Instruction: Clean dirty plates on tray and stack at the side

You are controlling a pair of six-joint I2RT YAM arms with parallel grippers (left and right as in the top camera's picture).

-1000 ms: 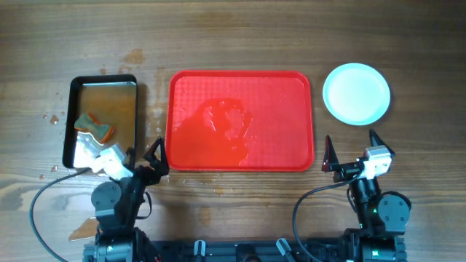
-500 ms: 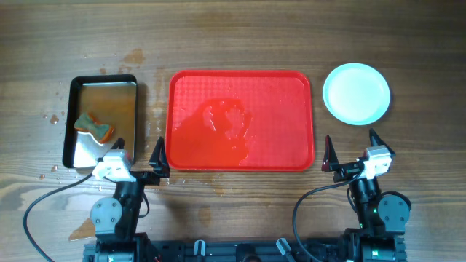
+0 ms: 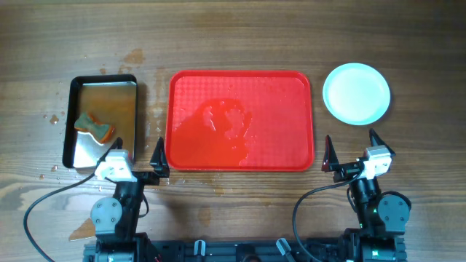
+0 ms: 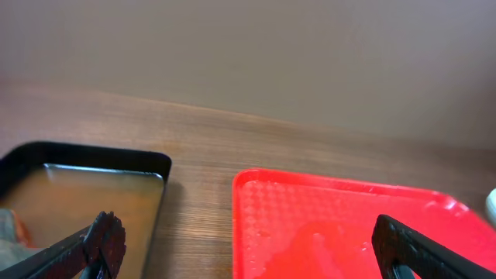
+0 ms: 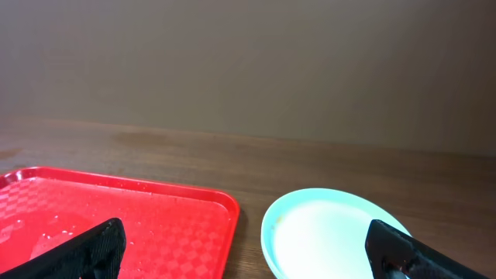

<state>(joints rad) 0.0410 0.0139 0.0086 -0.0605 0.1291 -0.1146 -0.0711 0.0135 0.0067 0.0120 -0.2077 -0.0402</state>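
Note:
The red tray [image 3: 240, 120] lies at the table's middle with no plate on it, its surface wet with a thin film. It also shows in the left wrist view [image 4: 349, 225] and the right wrist view [image 5: 116, 217]. The pale mint plates [image 3: 356, 93] sit as one round stack on the wood right of the tray, also in the right wrist view [image 5: 333, 232]; I cannot tell how many are stacked. My left gripper [image 3: 138, 161] is open and empty at the tray's near left corner. My right gripper [image 3: 351, 151] is open and empty, near the tray's right front corner, below the plates.
A black-rimmed metal pan [image 3: 102, 120] left of the tray holds brownish water and an orange sponge [image 3: 95, 127]. It also shows in the left wrist view [image 4: 85, 186]. Water drops spot the wood around the pan and before the tray.
My left arm has risen a little and straightened, its gripper still open. The right arm, tray and plates have not moved.

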